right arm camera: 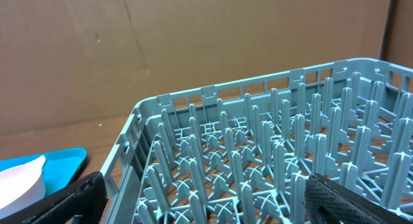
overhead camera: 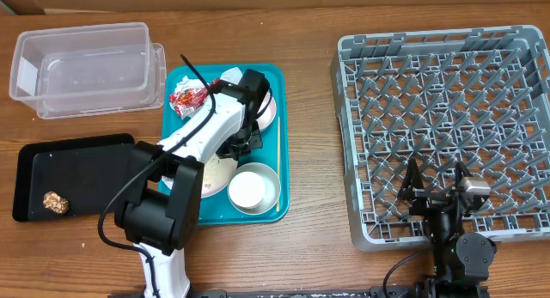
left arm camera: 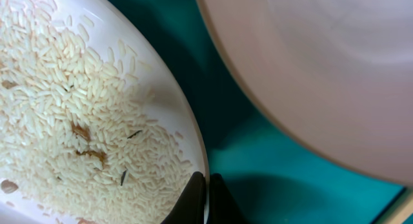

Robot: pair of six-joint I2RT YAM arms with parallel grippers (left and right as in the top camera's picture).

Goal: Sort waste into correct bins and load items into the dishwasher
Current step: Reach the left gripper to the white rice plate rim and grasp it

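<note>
1. Left gripper (left arm camera: 206,197) — jaws pinched narrow on the rim of the white round dinner plate (left arm camera: 161,95). The plate sits on the large teal serving tray (left arm camera: 258,162) at the tabletop's centre and carries loose white rice (left arm camera: 58,75) with brown food bits (left arm camera: 90,154).
2. Right gripper (overhead camera: 434,179) — jaws spread wide, holding nothing, poised over the near edge of the grey dish rack (overhead camera: 447,100), which fills the tabletop's right side.
3. One clear plastic tub (overhead camera: 86,66) stands at the far left corner. One black tray (overhead camera: 86,161) lies by the left edge, with a single brown scrap (overhead camera: 56,202) in its near left corner.
4. On the teal tray: one red-and-white snack wrapper (overhead camera: 187,98) at the far left corner, one wooden chopstick (overhead camera: 278,148) along the right edge, one steel-sided bowl (overhead camera: 253,188) at the near right corner.
5. Other white dishes (left arm camera: 310,75) lie partly hidden under the left arm (overhead camera: 198,135); their number cannot be told.
</note>
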